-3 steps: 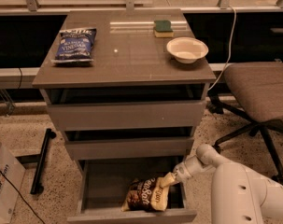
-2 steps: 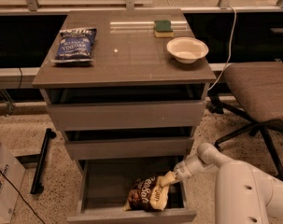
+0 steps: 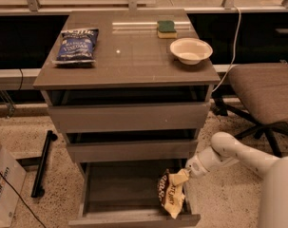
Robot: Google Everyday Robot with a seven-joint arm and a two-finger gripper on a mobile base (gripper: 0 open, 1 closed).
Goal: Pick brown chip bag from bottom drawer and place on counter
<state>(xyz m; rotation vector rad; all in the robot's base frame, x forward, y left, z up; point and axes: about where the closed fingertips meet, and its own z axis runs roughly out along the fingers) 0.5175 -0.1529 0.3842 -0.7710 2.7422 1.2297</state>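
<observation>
The brown chip bag (image 3: 170,194) hangs upright with its top pinched in my gripper (image 3: 185,172), over the right side of the open bottom drawer (image 3: 129,219). The gripper is shut on the bag's cream-yellow top corner. My white arm (image 3: 238,153) reaches in from the right. The bag's lower end is just above the drawer's right front corner. The counter (image 3: 129,56) lies above the three drawers.
On the counter are a blue chip bag (image 3: 77,45) at the left, a green sponge (image 3: 167,28) at the back and a white bowl (image 3: 191,50) at the right. An office chair (image 3: 262,91) stands right of the cabinet. A cardboard box (image 3: 3,184) sits at the lower left.
The gripper has risen and moved right with the brown chip bag. The bag has gone from lying on the drawer floor to hanging upright.
</observation>
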